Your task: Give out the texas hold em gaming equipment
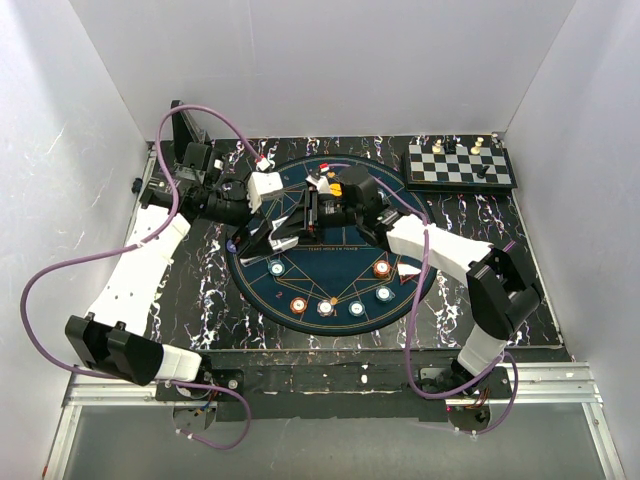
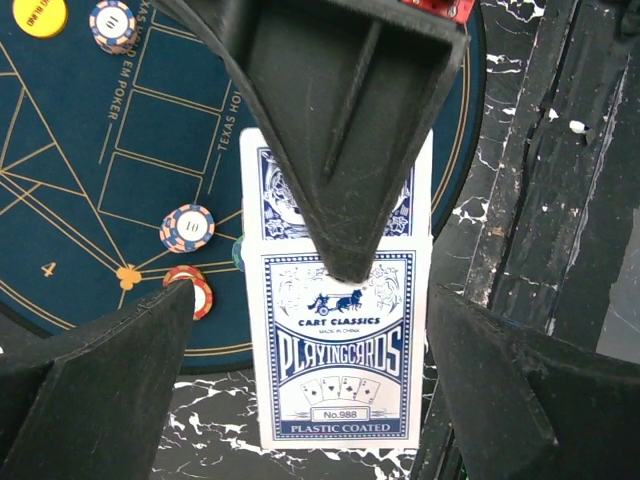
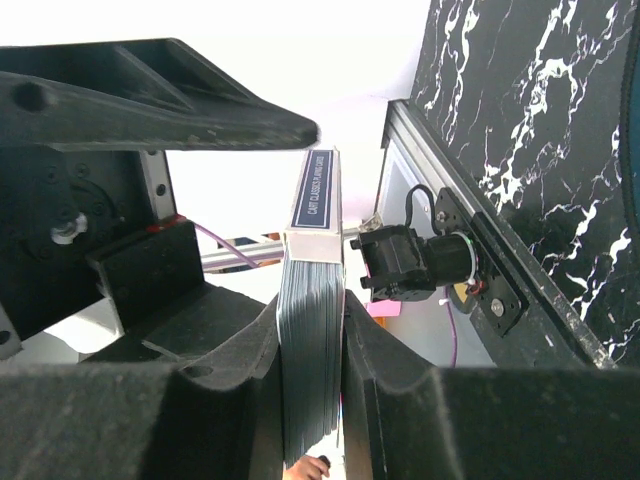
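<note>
LEFT GRIPPER (image 2: 312,300): jaws wide open, one finger on either side of the pack | RIGHT GRIPPER (image 3: 313,335): jaws clamped on playing-card pack (image 2: 340,380) | PACK: suspended between both grippers, over rim of round mat (image 2: 80,170) | POKER CHIPS (image 1: 381,268): lying on mat.

The overhead camera hangs above and behind the arm bases, looking down from well off on the whole bench (image 1: 200,290) and round mat (image 1: 305,280); the left wrist camera peers down close past the left fingers (image 2: 100,400) onto the card pack (image 2: 340,350) and the mat's edge. The right wrist camera sits nearest, sighting edge-on along that same pack between the right fingers (image 3: 420,400), the bench tilted beside it.
</note>
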Controlling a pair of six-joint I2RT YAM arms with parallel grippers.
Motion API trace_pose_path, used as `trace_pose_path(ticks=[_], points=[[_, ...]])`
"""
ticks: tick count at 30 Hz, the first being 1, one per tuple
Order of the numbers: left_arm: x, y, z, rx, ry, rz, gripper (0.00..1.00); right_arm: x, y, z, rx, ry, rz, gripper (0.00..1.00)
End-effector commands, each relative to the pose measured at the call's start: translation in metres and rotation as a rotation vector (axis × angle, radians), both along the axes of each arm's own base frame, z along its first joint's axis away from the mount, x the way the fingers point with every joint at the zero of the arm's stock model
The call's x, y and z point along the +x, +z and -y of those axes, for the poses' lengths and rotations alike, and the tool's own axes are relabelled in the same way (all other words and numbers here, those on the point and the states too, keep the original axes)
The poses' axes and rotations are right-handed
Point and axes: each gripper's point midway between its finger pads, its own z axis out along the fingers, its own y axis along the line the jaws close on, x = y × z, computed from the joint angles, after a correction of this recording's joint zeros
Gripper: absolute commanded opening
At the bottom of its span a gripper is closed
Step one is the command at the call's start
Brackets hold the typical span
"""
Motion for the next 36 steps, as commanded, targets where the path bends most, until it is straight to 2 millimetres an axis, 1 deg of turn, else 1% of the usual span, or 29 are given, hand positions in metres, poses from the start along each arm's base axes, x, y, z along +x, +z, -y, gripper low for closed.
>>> trace_pose_path(ticks=[1,3,7,10,11,14,18,20,25,30,34,36], points=[[-0.002,0.029,0.009,-0.085,0.006,0.090,0.98,-0.005,0.021,0.000,0.108,0.020,0.030,0.13],[-0.003,0.028,0.008,-0.096,0.041,0.074,0.98,-0.004,0.022,0.000,0.127,0.020,0.031,0.13],[-0.011,0.026,0.006,-0.097,0.046,0.058,0.98,-0.004,0.028,0.001,0.165,0.027,0.035,0.13],[-0.016,0.021,0.004,-0.091,0.043,0.058,0.98,-0.006,0.034,0.002,0.179,0.029,0.053,0.13],[-0.017,0.017,0.002,-0.082,0.048,0.057,0.98,-0.006,0.036,0.002,0.178,0.028,0.057,0.13],[-0.020,0.005,-0.002,-0.046,0.020,0.051,0.98,-0.007,0.039,0.003,0.175,0.025,0.068,0.13],[-0.023,0.005,-0.002,-0.028,-0.026,0.036,0.98,-0.008,0.040,0.004,0.173,0.024,0.068,0.13],[-0.024,0.001,-0.004,-0.013,-0.047,0.044,0.98,-0.010,0.043,0.004,0.177,0.031,0.078,0.13],[-0.020,-0.004,-0.007,0.019,-0.073,0.069,0.87,-0.017,0.043,0.003,0.145,0.034,0.117,0.13],[-0.019,-0.008,-0.006,0.030,-0.100,0.039,0.71,-0.020,0.045,0.004,0.150,0.037,0.125,0.13],[-0.017,-0.013,-0.005,0.033,-0.110,0.029,0.70,-0.023,0.048,0.003,0.154,0.043,0.137,0.13],[-0.019,-0.012,-0.003,0.026,-0.124,0.027,0.67,-0.024,0.046,0.003,0.151,0.047,0.140,0.13]])
